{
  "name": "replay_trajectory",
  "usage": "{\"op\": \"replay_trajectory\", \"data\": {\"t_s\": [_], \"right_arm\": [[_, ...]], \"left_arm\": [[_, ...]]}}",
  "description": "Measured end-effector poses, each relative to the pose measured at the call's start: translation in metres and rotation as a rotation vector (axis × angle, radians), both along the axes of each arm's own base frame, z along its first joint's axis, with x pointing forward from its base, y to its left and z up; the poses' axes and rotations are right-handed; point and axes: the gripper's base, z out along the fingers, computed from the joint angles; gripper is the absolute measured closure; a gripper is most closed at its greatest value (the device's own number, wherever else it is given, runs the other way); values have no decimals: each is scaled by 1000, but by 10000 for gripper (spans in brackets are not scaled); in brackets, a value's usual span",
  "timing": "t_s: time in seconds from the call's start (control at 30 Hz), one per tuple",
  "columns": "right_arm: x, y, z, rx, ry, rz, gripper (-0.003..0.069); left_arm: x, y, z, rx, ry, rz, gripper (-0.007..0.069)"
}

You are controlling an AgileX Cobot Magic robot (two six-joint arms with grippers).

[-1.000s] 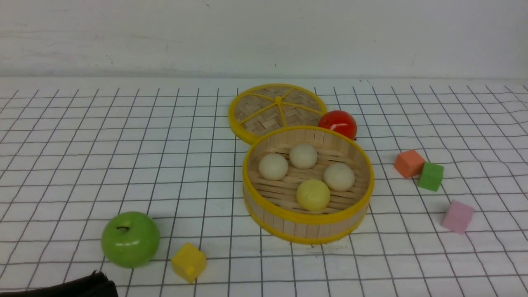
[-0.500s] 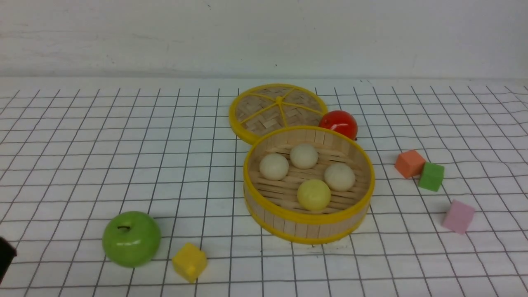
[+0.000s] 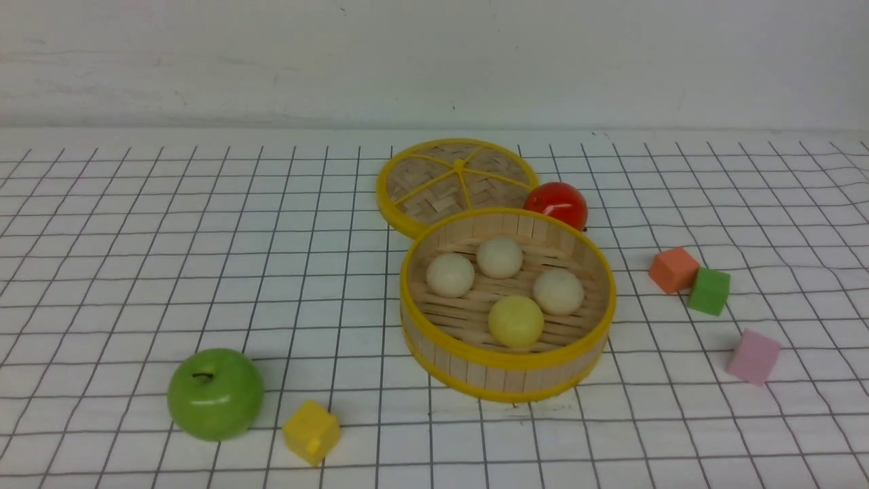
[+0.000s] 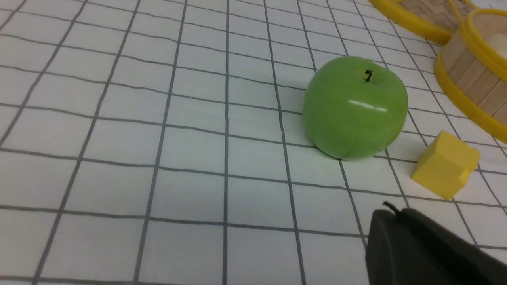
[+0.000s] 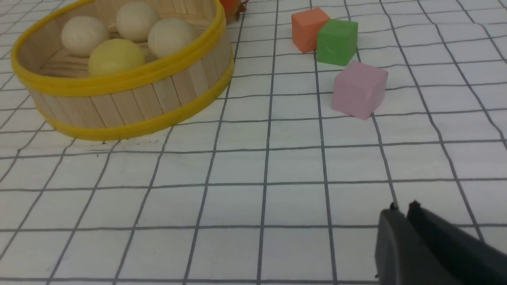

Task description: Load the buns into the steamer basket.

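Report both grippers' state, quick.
Left gripper: shut, holding nothing.
Right gripper: fingers nearly together, holding nothing.

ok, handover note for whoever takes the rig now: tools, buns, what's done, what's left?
Left tool: shut, empty, near the green apple.
Right tool: looks shut or nearly so, empty, over bare cloth.
Buns: three cream buns and the yellow bun sit inside the steamer basket.
Done: all four in.
Left: nothing visible; the lid lies behind the basket.
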Motion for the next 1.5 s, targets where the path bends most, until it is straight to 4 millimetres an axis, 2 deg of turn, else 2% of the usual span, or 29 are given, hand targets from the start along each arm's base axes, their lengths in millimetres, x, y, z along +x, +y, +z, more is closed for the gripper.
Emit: {"op": "replay_trajectory", "data": {"t_s": [1.5], "right_arm": [[0,0,0,3,-2,0,595]], "left_arm": [[0,0,0,-1,-1,0,627]]}}
